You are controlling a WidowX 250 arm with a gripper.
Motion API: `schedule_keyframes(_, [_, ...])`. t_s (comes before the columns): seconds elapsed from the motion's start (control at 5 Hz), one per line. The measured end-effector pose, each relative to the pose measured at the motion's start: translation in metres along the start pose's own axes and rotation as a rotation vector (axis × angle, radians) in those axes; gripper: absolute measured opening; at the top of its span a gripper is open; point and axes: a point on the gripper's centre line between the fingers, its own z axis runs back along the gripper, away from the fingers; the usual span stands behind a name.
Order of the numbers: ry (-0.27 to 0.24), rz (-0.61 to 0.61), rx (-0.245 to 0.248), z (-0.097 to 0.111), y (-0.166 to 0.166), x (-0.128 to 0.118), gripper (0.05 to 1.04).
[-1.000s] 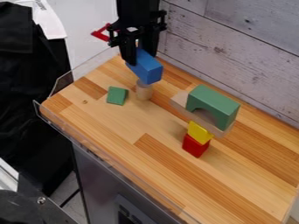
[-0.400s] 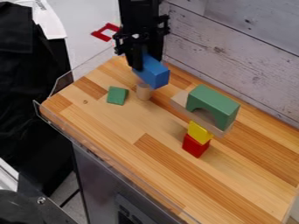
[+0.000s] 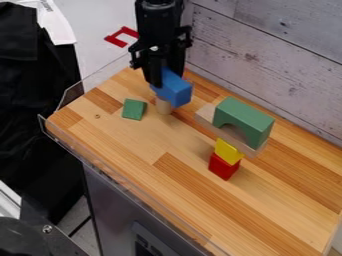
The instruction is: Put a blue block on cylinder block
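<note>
Arm (image 3: 157,30) extends down from the top edge of the camera view, left of centre, with its wrist almost vertical above the far left part of the wooden table (image 3: 137,145). The gripper (image 3: 165,79) points downward at the lower end of the arm, with the rough-textured plank wall (image 3: 267,47) to its right in the view. The fingers are set part-way apart, at the width of the blue block (image 3: 177,92), and hold it between them near its upper end. One finger covers part of the left side of the block; the other is mostly hidden behind it. The block slants, and its free end projects toward the lower right of the view, beyond the fingers. The cylinder block (image 3: 163,107) stands upright on the table directly below in the view, its top hidden by the blue block. Contact between the two cannot be confirmed from this angle. A small green block (image 3: 133,109) lies on the table just left of the cylinder block. To the right, a green arch (image 3: 244,117) rests on a plain wood block (image 3: 206,117); just in front, a yellow block (image 3: 228,151) sits on a red block (image 3: 222,167).
</note>
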Motion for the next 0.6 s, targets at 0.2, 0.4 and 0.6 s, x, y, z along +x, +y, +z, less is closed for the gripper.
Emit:
schedule_keyframes(0.2, [0.000, 0.007, -0.006, 0.0008, 0.0003, 0.0041, 0.545])
schedule_keyframes(0.4, [0.008, 0.010, -0.002, -0.0022, 0.0020, 0.0076, 0.545])
schedule_keyframes(0.6, [0.013, 0.011, -0.007, -0.0029, 0.0010, 0.0077, 0.597])
